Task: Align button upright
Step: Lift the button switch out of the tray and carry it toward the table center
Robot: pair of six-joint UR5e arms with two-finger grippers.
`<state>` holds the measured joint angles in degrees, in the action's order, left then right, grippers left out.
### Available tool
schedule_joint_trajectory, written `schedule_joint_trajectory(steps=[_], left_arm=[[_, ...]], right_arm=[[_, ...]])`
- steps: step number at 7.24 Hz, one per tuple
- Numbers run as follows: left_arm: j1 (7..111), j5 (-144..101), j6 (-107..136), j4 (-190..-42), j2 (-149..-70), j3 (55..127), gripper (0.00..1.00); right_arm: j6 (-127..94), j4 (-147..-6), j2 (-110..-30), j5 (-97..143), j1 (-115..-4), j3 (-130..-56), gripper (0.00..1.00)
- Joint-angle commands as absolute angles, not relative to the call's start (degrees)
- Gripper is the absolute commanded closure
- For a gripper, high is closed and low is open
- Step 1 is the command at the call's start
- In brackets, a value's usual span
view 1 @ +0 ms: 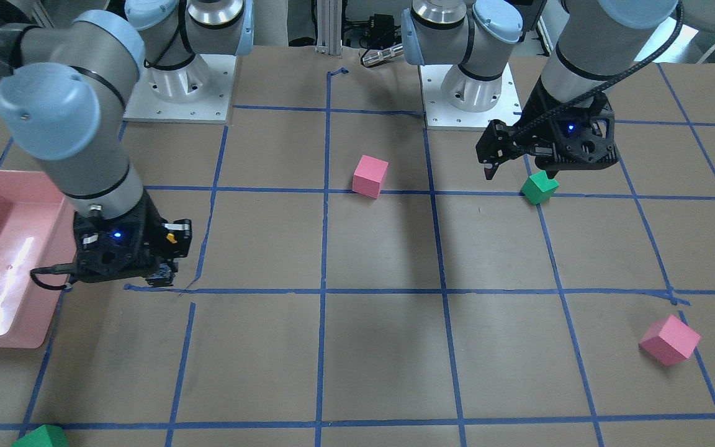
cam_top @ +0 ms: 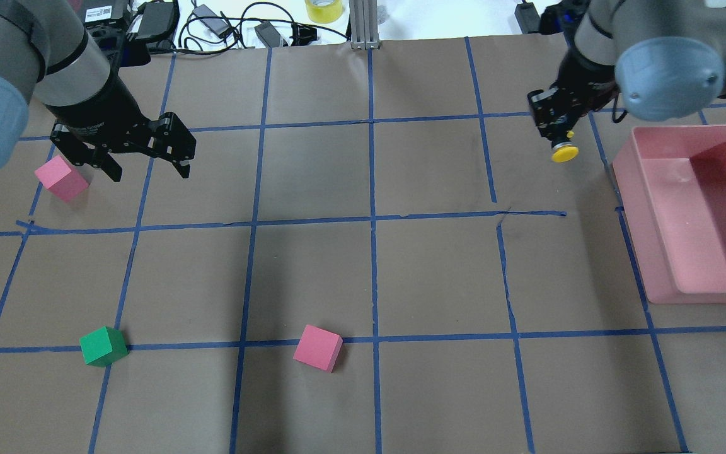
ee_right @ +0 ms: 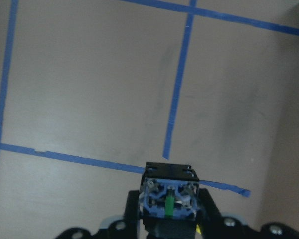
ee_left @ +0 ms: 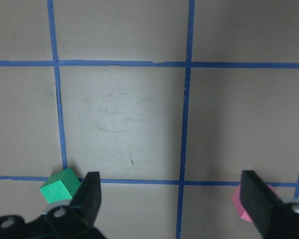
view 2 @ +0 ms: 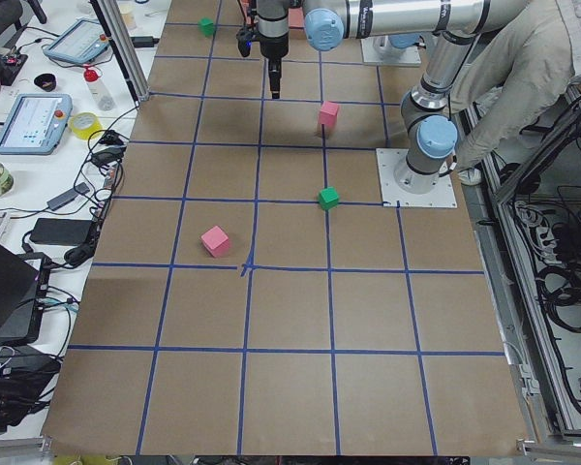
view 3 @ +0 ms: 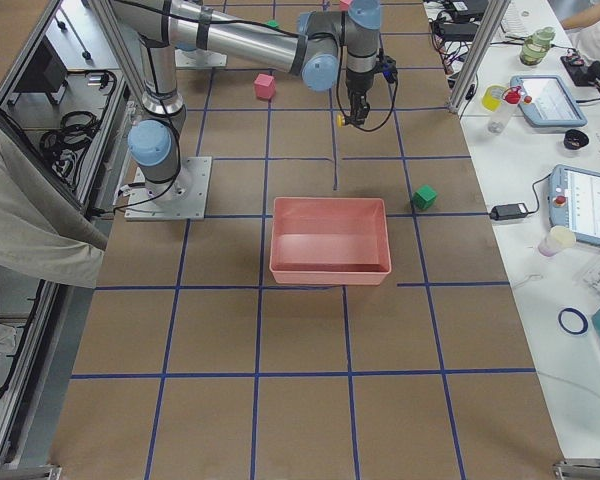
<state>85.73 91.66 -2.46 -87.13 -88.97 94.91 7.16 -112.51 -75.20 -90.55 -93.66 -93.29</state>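
Button (cam_top: 563, 152) is gripped above the table by the right gripper (cam_top: 557, 133), clamped on its body, long axis judged sideways with the cap toward 6 o'clock overhead, while the left gripper (cam_top: 150, 171), spread wide and empty, is seen well apart at 9 o'clock.

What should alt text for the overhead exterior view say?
The right gripper holds the yellow-capped button beside the pink bin. The left gripper hangs open near a pink cube; a green cube and another pink cube lie nearer the camera.

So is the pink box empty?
Empty, it seems: the box shows only bare pink floor in the overhead and right views, with nothing lying inside.
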Motion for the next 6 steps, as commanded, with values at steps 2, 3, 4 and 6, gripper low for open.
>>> schedule_joint_trajectory(steps=[2, 3, 4, 6], left_arm=[[85.69, 91.67, -2.46, -87.19, -88.77, 95.01, 0.0], [85.78, 91.67, -2.46, -87.19, -88.77, 95.1, 0.0], [85.78, 91.76, -2.46, -87.19, -88.77, 95.1, 0.0], [85.78, 91.67, -2.46, -87.19, -88.77, 95.18, 0.0]], right_arm=[[-8.87, -123.54, -66.83, -87.29, -107.73, -93.51, 1.0], [-9.22, -126.01, -64.19, -86.84, -109.49, -93.6, 1.0], [-9.4, -130.39, -60.16, -86.84, -111.51, -93.43, 1.0], [-9.4, -133.15, -58.1, -86.57, -111.88, -93.52, 1.0]])
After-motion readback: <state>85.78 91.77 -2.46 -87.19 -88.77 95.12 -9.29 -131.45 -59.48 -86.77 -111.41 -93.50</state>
